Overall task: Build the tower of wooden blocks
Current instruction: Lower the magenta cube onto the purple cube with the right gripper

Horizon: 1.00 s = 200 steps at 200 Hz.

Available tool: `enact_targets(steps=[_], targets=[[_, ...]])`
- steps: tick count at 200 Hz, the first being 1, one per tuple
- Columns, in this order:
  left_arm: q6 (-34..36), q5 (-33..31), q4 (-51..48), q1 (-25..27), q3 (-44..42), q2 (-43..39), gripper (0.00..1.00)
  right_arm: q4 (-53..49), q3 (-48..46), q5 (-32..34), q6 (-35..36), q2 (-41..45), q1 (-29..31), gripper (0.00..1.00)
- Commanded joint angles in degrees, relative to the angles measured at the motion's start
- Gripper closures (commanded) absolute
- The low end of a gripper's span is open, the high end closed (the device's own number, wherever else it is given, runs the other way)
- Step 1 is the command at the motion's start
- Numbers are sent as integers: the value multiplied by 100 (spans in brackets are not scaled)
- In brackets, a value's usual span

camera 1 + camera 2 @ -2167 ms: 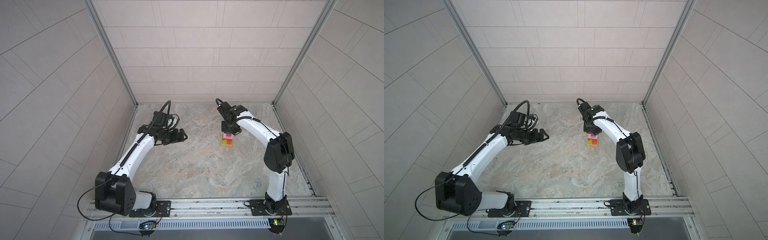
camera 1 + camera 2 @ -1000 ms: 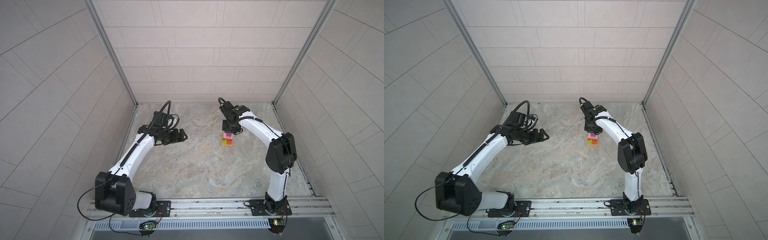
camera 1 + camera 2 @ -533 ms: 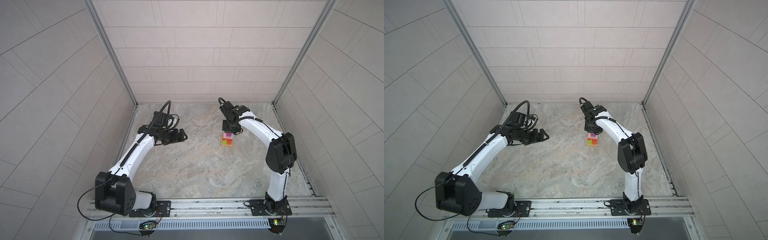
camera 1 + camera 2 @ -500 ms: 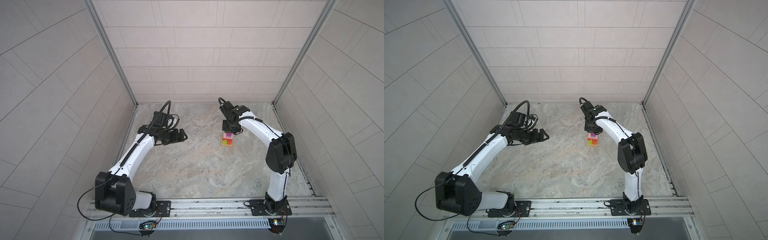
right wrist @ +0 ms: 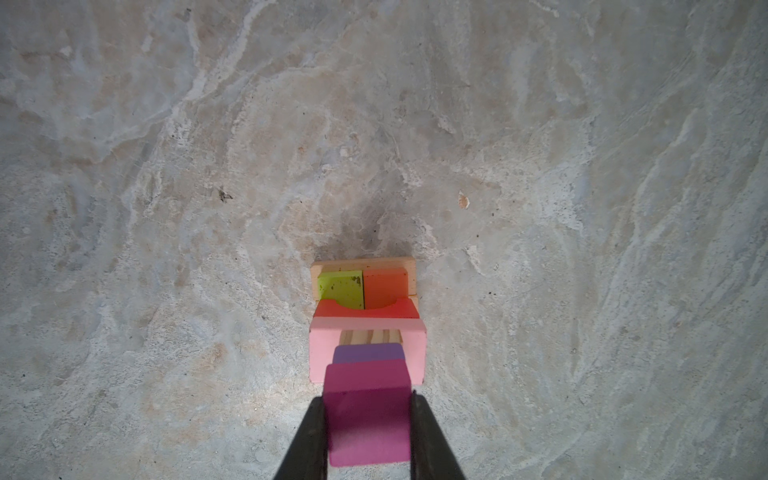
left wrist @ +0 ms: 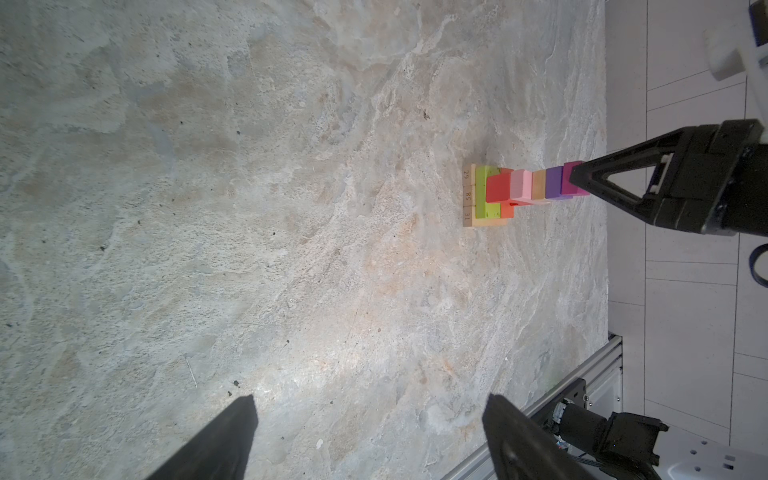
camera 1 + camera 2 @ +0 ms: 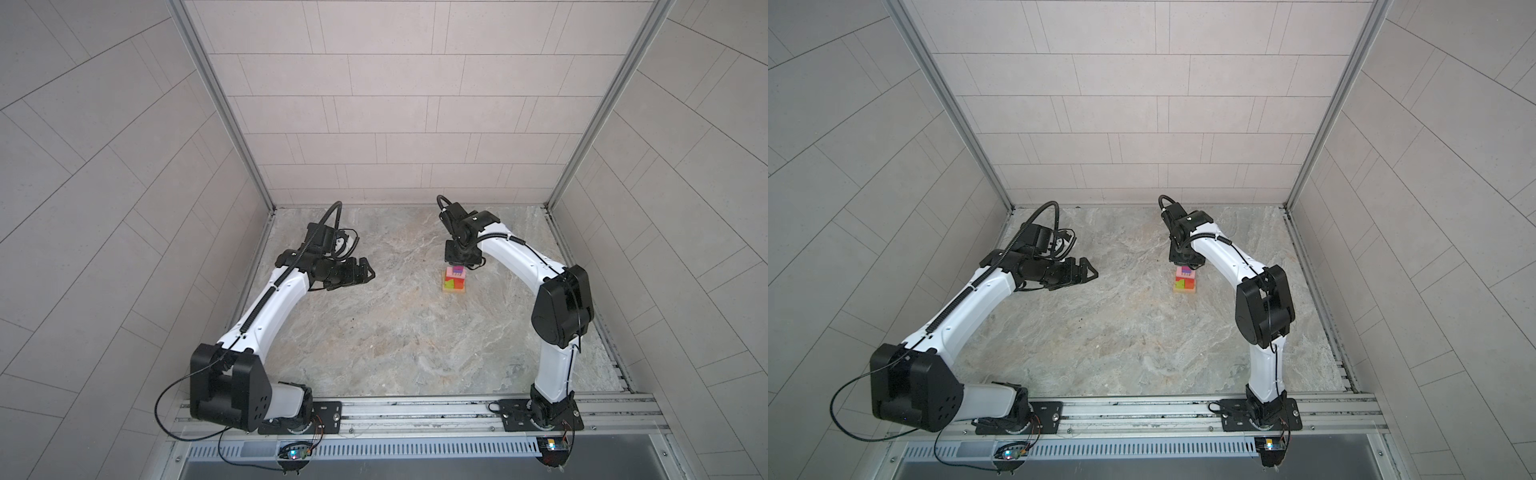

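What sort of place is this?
Probably a robot test cell: tiled walls box in a stone-patterned tabletop holding a wood block tower, and the left arm and right arm are bolted to a metal rail.

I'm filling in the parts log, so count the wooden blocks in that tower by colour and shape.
plain tan wooden base bars: 3
plain tan wooden small block: 1
lime green wooden rectangle: 1
orange wooden rectangle: 1
red wooden arch: 1
pink wooden rectangle: 1
purple wooden cube: 1
magenta wooden cube: 1
total: 10
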State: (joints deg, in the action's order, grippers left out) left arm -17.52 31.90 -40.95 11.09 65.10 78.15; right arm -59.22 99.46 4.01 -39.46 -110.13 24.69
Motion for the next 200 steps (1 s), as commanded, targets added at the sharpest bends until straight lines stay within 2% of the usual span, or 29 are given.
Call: enact_targets(steps=[1, 125, 152, 200], targets=[[29, 27, -12, -29, -75, -115, 8, -46, -50, 108, -28, 185, -21, 89], [29, 22, -10, -36, -69, -107, 8, -4, -43, 65, 44, 165, -22, 68], [29, 38, -8, -30, -70, -107, 8, 1, -41, 62, 66, 165, -22, 58], [29, 36, -1, -32, -73, -107, 8, -2, -32, 77, 87, 200, -17, 57]])
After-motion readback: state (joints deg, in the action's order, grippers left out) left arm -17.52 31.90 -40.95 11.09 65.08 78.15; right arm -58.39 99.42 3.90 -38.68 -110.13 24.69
